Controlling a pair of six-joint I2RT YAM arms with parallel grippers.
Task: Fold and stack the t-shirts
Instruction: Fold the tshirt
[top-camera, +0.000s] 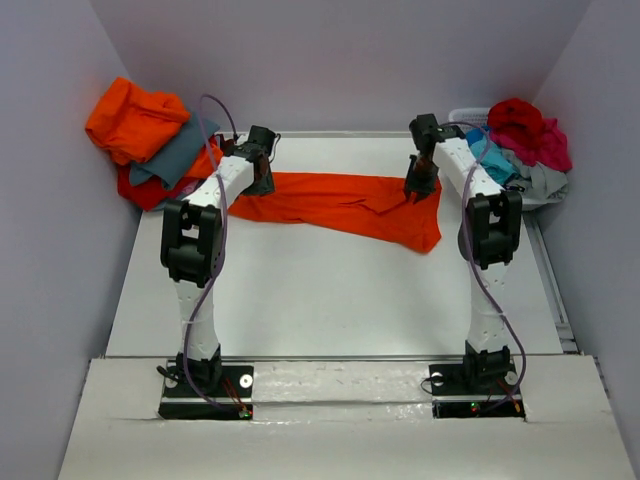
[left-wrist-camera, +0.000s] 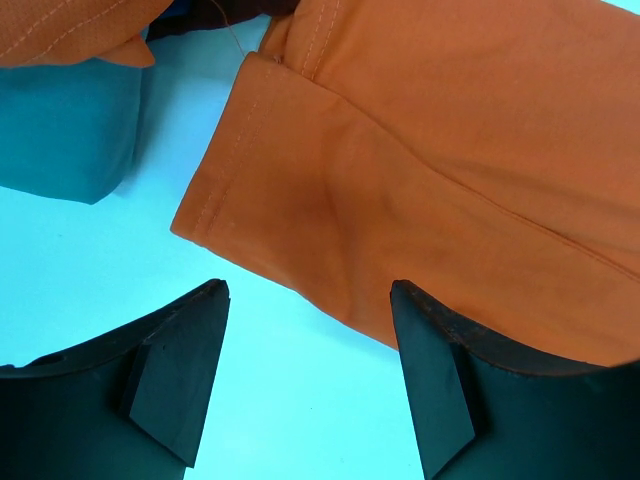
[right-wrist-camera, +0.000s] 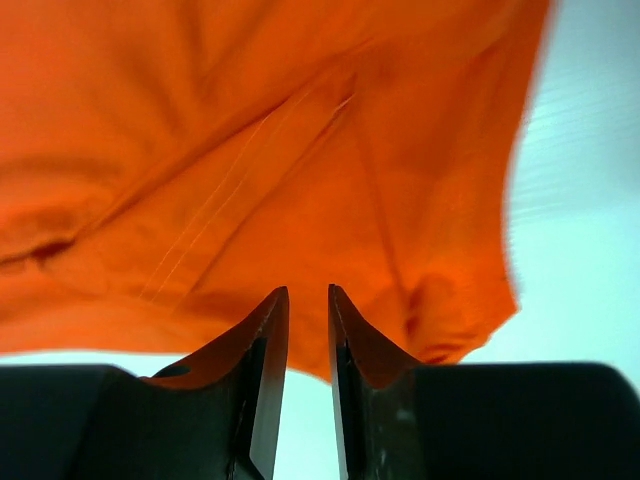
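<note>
two wrist views show what overhead hides: left pincer (left-wrist-camera: 308, 300) agape over orange t-shirt (left-wrist-camera: 430, 150), right pincer (right-wrist-camera: 308, 300) almost closed, hold unclear.

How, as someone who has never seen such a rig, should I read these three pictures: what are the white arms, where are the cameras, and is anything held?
These are two robot arms bolted to a white table, each ending in a two-finger gripper. The wide picture looks down from above; the other two come from wrist cameras, so the black shapes are fingers. One orange t-shirt lies across the table, a pile of shirts sits far left, and more shirts fill a white basket far right. The left gripper is open over a sleeve hem, holding nothing. The right gripper is nearly closed; whether it pinches cloth is unclear.
</note>
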